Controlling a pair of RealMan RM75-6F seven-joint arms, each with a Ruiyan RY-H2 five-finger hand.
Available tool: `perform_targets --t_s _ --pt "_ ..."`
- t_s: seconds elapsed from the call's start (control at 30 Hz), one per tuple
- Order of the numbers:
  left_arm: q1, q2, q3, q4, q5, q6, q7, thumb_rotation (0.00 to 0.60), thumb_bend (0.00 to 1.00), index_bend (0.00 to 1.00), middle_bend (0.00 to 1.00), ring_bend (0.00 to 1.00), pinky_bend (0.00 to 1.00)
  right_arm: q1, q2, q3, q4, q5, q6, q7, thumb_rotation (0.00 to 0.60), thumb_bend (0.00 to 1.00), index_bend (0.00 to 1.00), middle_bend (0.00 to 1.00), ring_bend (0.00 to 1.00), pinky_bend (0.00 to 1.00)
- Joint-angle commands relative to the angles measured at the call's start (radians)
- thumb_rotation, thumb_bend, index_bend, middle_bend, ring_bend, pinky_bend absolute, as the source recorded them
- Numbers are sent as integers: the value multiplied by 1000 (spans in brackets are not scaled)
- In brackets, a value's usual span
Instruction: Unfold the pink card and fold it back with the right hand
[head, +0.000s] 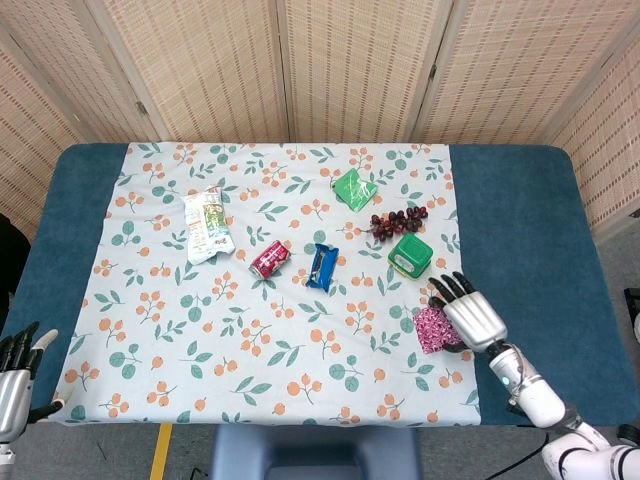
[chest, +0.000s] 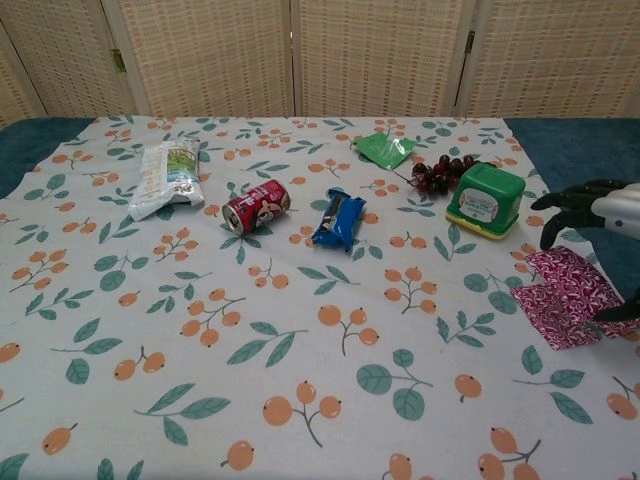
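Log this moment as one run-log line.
card: right part raised, leaning over left part, near right edge | right robot hand: over card, grip unclear | left robot hand: idle, off table

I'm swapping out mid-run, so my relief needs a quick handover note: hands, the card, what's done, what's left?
Right hand: over the right part of the pink card, fingers spread; whether it grips the card cannot be told.
Left hand: idle at the table's near left corner, fingers apart, holding nothing.
Card: at the cloth's right edge, just nearer than the green box.
Done or left: whether the card is unfolded or folded back cannot be told; check it first.
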Motion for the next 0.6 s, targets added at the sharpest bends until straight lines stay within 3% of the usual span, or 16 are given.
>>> perform_targets --t_s 0.03,0.6 --pt "-1 4 0 -12 4 2 12 600 285 168 22 61 0 0 17 -7 30 -8 -10 31 503 113 291 98 0 0" --pt "11 23 7 -70 6 17 63 600 285 167 22 61 0 6 -46 -49 243 -81 -41 183 504 113 291 97 0 0"
